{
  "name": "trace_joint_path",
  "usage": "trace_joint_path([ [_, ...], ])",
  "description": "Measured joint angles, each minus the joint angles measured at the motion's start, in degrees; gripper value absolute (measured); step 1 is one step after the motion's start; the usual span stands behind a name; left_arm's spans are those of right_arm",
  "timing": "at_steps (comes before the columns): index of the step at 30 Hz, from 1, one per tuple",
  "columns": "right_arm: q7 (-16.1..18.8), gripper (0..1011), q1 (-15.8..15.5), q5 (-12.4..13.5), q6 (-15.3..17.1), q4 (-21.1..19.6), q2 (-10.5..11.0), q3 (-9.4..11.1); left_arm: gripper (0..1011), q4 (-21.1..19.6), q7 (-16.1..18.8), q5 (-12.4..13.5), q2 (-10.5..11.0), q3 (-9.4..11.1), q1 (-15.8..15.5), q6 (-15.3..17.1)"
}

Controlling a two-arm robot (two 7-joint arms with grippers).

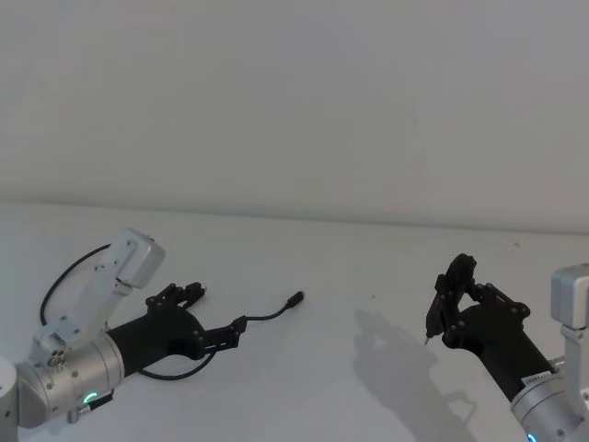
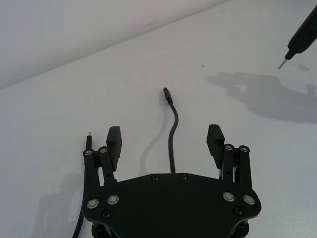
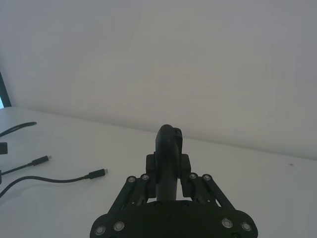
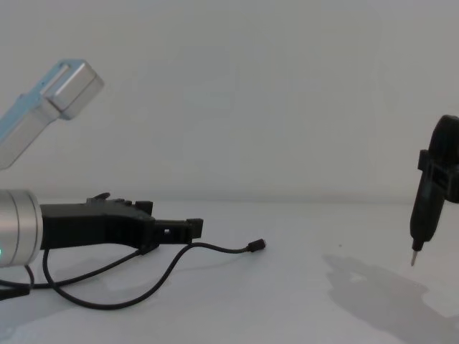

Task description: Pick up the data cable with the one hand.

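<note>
**LEFT GRIPPER, JAWS APART ASTRIDE THE DATA CABLE**

**Jaws.** The left gripper has its jaws spread wide and holds nothing. Its two fingers stand either side of the data cable. The cable runs up the gap between them and touches neither. The straddle appears chosen so that closing lower down would trap the thin cord.

**Height.** In the chest view the gripper lies nearly level, low over the worktop and just above the cable.

**Cable.** Its small plug lies free on the worktop, past the fingertips at about 2 o'clock from the jaws in the head view. The slack loops back under the gripper toward 7 o'clock. None of the cable appears lifted by the gripper.

**Other arm.** The right gripper sits at 4 o'clock in the head view, jaws clamped on a pen-like tool. The tool's tip points down, clear of the worktop and well apart from the cable. The arm is probably parked to leave the approach open.

**Status (judged).** The grasp is lined up but not made. Lowering and moving forward toward the plug comes next, then closing, and the cord could slip below the pads if they close too high.
</note>
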Motion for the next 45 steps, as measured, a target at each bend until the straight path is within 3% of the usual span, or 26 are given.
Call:
trace_joint_path([
  [20,0.00,275,0.00,0.00,0.00,0.00,0.00,0.00,1001,9.55,-6.01,0.40,-2.61,3.85,-6.67,-1.10],
  [39,0.00,274,0.01,0.00,0.00,0.00,0.00,0.00,1001,13.26,-6.12,0.68,-3.81,5.74,-9.40,0.86],
  [45,0.00,274,0.00,0.00,0.00,0.00,0.00,0.00,908,13.66,-6.02,0.71,-3.92,5.95,-9.69,1.14],
])
